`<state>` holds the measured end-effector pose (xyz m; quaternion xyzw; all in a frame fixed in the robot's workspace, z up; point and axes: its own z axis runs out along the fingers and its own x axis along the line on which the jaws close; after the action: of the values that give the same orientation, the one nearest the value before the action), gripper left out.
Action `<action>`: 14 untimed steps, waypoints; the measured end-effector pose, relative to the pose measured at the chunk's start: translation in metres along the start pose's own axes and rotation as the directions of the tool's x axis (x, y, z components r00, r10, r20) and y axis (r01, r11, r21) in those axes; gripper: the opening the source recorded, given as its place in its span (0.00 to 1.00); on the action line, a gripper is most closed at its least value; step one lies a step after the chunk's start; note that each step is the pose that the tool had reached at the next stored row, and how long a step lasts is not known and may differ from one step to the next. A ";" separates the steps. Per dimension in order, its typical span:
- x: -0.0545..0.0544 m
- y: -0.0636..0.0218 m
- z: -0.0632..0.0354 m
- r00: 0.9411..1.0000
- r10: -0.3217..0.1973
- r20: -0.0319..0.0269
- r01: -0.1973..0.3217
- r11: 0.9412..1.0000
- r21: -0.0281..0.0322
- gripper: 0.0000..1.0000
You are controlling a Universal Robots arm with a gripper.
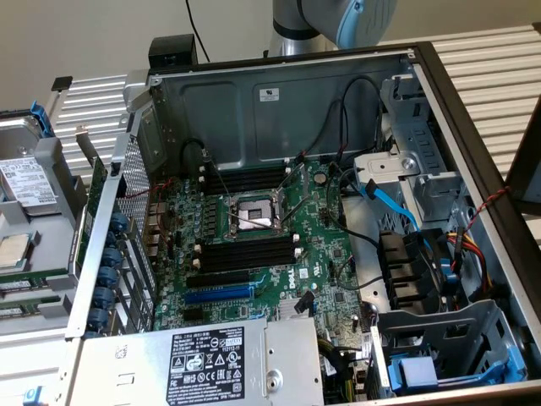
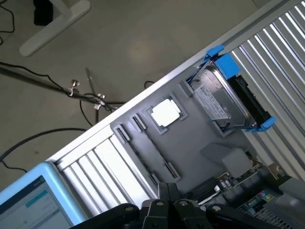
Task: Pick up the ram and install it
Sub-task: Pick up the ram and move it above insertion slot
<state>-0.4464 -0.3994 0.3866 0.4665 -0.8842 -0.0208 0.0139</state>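
In the exterior view, thin dark-green strips lie in the grey tray (image 1: 51, 245) to the left of the computer case. I take the upper strip for the ram (image 1: 30, 284). From the wrist view, my gripper (image 2: 167, 198) hangs above this tray (image 2: 200, 138). Its black fingers (image 2: 162, 210) are pressed together with nothing visible between them. Long narrow grooves (image 2: 145, 150) run along the tray just ahead of the fingers. On the motherboard (image 1: 321, 254), black memory slots (image 1: 245, 254) lie on both sides of the CPU socket (image 1: 252, 213).
The tray also holds a hard drive (image 2: 224, 98) with blue brackets and a pale square chip (image 2: 165, 113). A blue slot (image 1: 218, 293) and the power supply (image 1: 203, 364) sit at the case's near side, with cables (image 1: 397, 211) toward the exterior view's right. Part of the arm (image 1: 338, 17) is behind the case.
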 end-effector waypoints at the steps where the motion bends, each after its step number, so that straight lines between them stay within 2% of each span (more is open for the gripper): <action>1: 0.000 0.0000 0.0000 1.000 -0.018 -0.001 0.018 1.000 0.000 0.11; 4: 0.000 0.0000 0.0002 0.997 -0.072 -0.003 0.072 0.997 0.001 0.11; 8: 0.000 0.0000 0.0003 0.990 -0.144 -0.005 0.144 0.990 0.004 0.11; 12: 0.000 -0.0001 0.0007 0.976 -0.216 -0.007 0.216 0.976 0.008 0.11; 14: 0.000 -0.0001 0.0010 0.968 -0.251 -0.008 0.251 0.968 0.010 0.11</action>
<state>-0.4463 -0.3994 0.3855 0.5748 -0.8181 -0.0161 0.0116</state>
